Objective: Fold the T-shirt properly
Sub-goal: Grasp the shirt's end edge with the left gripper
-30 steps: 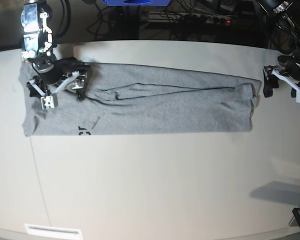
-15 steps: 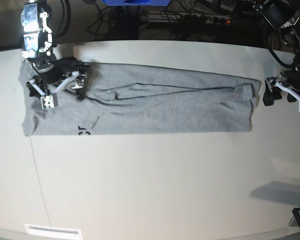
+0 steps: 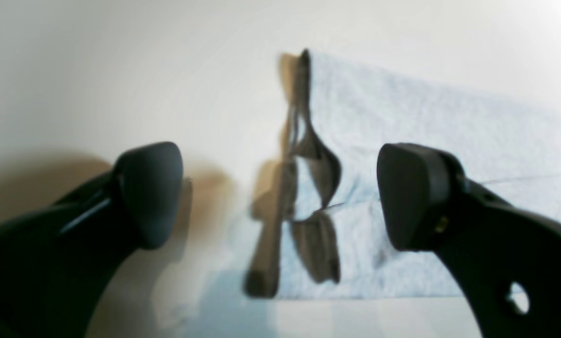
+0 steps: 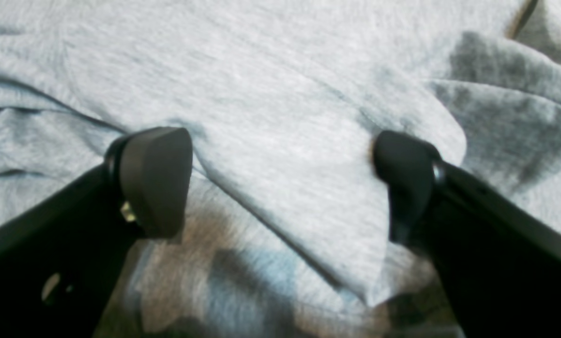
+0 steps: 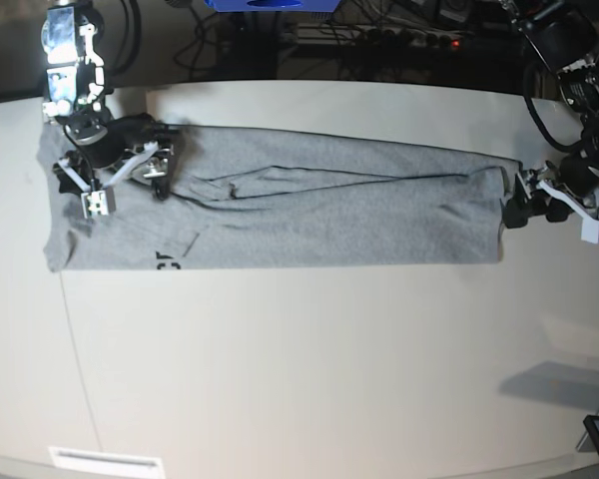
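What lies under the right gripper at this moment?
Under the open right gripper lies grey T-shirt fabric: a folded flap with creases, spanning the gap between its fingers. The table beneath is covered by the cloth there, so it cannot be seen.

Base overhead; wrist views close, sharing T-shirt (image 5: 309,210)

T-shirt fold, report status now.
Left gripper open, off the hem end. Right gripper open over the cloth. T-shirt lies in a long band on the table. Nothing in the way.
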{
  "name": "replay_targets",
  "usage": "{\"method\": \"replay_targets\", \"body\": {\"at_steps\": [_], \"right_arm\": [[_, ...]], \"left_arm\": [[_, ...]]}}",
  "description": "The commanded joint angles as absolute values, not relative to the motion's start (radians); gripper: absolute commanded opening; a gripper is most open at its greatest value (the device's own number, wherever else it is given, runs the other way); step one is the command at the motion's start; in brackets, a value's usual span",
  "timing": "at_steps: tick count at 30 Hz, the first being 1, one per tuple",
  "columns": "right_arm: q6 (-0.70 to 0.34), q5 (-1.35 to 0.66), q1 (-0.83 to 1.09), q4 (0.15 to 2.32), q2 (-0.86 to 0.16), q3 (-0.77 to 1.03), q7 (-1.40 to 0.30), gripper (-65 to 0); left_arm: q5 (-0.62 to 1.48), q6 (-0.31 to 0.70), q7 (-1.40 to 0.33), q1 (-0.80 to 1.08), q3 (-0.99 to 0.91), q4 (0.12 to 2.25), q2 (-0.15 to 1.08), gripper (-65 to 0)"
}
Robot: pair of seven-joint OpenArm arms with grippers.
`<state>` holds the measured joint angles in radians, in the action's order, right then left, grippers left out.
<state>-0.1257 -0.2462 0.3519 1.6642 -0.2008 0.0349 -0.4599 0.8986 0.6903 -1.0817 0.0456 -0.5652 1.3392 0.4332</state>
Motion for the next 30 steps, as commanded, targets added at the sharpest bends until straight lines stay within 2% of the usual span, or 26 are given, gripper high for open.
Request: {"method": "replay_targets", "body": {"at_steps": [1,9,14,18,25,27,30], "right_arm": [[-0.108,-0.249,0.38,1.644,-0.206,0.033,-0.599,-6.1],[-0.108,-0.249,0.38,1.644,-0.208,0.033,-0.599,-6.1],[-0.108,-0.249,0.378,1.644,-0.205,0.033,-0.599,-6.1],[-0.108,-0.249,0.378,1.644,-0.205,0.033,-0.599,-6.1],[-0.108,-0.249,0.38,1.644,-0.206,0.035,-0.599,-6.1],[-0.108,-0.249,0.38,1.644,-0.206,0.035,-0.599,-6.1],[-0.108,-0.249,0.38,1.644,-0.206,0.035,-0.599,-6.1]], "left_arm": [[0.924,0.698,-1.059,0.024,-0.558,1.345,0.456,-0.8],[0.923,0.698,-1.056,0.001,-0.538,1.185,0.453,-0.8],[0.923,0.698,-1.056,0.013,-0.533,1.181,0.452,-1.0],[0.914,0.698,-1.053,0.013,-0.453,1.184,0.45,-1.0],[0.768,0.698,-1.017,0.005,-0.438,1.184,0.377,-1.2],[0.734,0.698,-1.017,0.005,-0.438,1.184,0.363,-5.4],[0.711,0.698,-1.017,0.004,-0.435,1.184,0.352,-16.3]]}}
